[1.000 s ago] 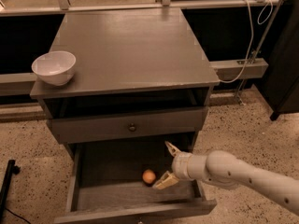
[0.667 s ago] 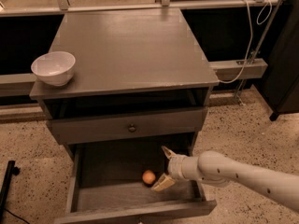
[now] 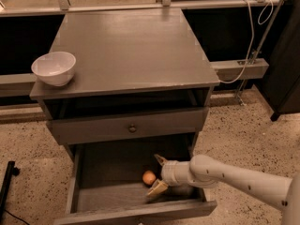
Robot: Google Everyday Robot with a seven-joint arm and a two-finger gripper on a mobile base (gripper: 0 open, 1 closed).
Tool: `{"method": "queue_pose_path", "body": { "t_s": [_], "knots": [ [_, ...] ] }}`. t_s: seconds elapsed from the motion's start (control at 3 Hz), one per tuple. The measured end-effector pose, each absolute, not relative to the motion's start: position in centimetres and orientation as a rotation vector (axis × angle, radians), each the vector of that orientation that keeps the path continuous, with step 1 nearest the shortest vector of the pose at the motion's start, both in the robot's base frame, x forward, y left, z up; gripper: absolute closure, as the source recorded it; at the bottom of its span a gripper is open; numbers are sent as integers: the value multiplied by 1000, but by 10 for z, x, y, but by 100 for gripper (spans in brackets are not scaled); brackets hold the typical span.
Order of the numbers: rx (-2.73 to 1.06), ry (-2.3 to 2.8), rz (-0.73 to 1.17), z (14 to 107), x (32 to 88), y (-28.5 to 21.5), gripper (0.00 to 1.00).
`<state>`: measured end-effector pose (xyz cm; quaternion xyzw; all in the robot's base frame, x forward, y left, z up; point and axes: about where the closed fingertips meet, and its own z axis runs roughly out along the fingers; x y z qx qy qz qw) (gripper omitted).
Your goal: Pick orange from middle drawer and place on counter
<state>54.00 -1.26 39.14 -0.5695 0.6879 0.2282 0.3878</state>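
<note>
The small orange lies on the wood-grain floor of the open middle drawer, right of its middle. My gripper reaches into the drawer from the right on a white arm. It is open, with one tan finger above and behind the orange and the other below and in front of it, so the orange sits just left of the gap between them. The grey counter tops the cabinet above.
A white bowl stands on the counter's left front corner. A shallower, partly open drawer with a round knob sits above the open one. A white cable hangs at the right. A black stand foot is on the speckled floor at left.
My gripper has moved left inside the drawer, closer to the orange, with its fingers still spread. The orange has not moved.
</note>
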Motion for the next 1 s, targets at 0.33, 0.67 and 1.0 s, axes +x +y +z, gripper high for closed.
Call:
{"method": "queue_pose_path", "body": {
  "t_s": [0.33, 0.67, 1.0],
  "knots": [
    [-1435, 1746, 641, 376, 538, -3, 26],
    [-1418, 1769, 686, 366, 534, -3, 50],
    [-1402, 1711, 692, 387, 531, -6, 73]
  ]
}}
